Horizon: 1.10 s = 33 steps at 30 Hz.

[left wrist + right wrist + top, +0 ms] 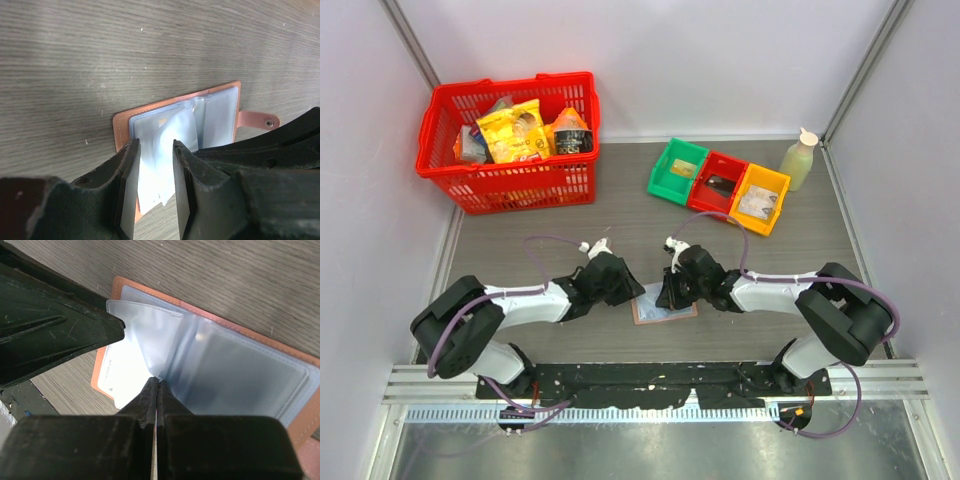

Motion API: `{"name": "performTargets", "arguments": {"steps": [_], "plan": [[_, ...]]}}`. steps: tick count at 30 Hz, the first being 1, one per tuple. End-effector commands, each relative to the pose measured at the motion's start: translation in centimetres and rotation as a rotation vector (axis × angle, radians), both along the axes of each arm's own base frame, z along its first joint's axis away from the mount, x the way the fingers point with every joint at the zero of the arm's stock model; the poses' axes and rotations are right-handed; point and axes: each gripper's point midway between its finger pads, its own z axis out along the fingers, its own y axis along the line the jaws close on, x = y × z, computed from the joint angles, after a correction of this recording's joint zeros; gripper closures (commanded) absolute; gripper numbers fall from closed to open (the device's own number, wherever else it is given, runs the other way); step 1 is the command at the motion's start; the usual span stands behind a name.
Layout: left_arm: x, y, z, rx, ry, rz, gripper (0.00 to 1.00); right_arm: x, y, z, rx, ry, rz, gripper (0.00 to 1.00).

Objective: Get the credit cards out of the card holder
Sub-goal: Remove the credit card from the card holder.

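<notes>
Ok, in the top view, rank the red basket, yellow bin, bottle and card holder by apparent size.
1. red basket, clearly largest.
2. yellow bin and card holder: too close to rank, the holder being partly covered.
3. bottle, smallest.

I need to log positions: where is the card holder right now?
In the top view, the pinkish-tan leather-look folding card holder lies open near centre, between the left gripper and the right gripper.
</notes>
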Motion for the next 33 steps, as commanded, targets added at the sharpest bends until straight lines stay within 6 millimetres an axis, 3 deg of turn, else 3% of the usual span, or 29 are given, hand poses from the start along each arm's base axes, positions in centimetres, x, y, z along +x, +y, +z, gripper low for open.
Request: {"name": "performTargets", "arguments": {"steps": [1,4,11,14,23,28,33], "plan": [[0.0,-3.2,2.2,-0.126,-0.032,-0.062,0.66,-1.2,-0.9,-1.6,-0.039,0.042,0.009,0.99],[-0.1,-3.4,2.6,-0.127,-0.044,-0.071,0.67,-1.3,-0.9,-1.6,-0.038,0.042,0.009,0.99],[0.5,-1.5,3.9,-0.034,-0.113,-0.031,0.64,-1.2,-1.0,-1.6,-0.038,0.039,0.006,0.99],[0.5,-1.6,4.3,-0.039,-0.127,-0.043,0.63,-1.3,-1.0,-1.6,-0.039,0.04,0.007,0.99],[0.4,-1.3,2.7,-0.001,-0.09,-0.032,0.61,-1.2,-1.0,-1.4,-0.036,0.034,0.007,0.99],[0.6,-0.5,2.4,0.032,-0.094,-0.003,0.57,-1.2,-1.1,-1.4,-0.035,0.033,0.004,0.99],[0.7,-0.9,2.4,0.02,-0.095,-0.015,0.57,-1.2,-1.1,-1.4,-0.034,0.032,0.004,0.99]]}}
